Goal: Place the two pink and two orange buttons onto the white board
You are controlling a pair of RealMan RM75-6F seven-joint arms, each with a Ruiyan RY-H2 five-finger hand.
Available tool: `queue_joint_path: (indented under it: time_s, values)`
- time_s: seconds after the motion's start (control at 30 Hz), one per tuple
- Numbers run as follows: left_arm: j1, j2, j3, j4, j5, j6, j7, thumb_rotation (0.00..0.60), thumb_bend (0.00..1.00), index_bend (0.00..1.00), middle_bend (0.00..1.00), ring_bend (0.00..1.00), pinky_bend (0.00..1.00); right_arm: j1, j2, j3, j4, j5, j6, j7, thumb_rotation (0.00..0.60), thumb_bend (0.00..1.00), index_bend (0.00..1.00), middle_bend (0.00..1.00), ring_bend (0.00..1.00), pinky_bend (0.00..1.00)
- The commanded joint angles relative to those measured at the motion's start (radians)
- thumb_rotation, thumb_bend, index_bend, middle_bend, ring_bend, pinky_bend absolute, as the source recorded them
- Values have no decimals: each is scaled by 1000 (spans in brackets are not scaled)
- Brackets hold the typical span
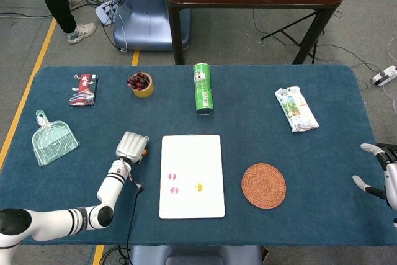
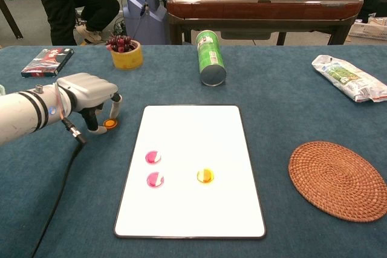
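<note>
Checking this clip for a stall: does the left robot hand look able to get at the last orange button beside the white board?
Probably yes: the left robot hand has its fingertips down around the small round orange button, with nothing between them.

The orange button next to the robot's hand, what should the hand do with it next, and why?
Probably close the fingers on that orange button and lift it. The left hand is down at it with fingers on either side, but it lies on the blue cloth, off the white board, where two pink buttons and one orange one already sit.
</note>
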Motion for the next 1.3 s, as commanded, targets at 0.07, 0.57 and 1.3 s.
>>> queue_joint_path:
  time_s: [0.07, 0.57, 1.3]
  values:
    - [0, -1, 0, -1, 1, 0, 1, 600, 299, 545, 1000, 1000, 1000, 0, 0, 0, 0, 0, -1, 1, 600, 64, 285, 329, 287, 541]
    - [4, 10, -1, -22, 16, 10, -6, 600, 346, 551, 1000, 1000, 1000, 1, 0, -1, 0, -2, -1, 0, 600, 63, 285, 329, 287, 541]
    - [-38, 49, -21, -353, 162, 127, 64, 600, 345, 552, 1000, 1000, 1000, 3, -3, -3, -1, -5, -4, -6, 600, 64, 285, 329, 287, 541]
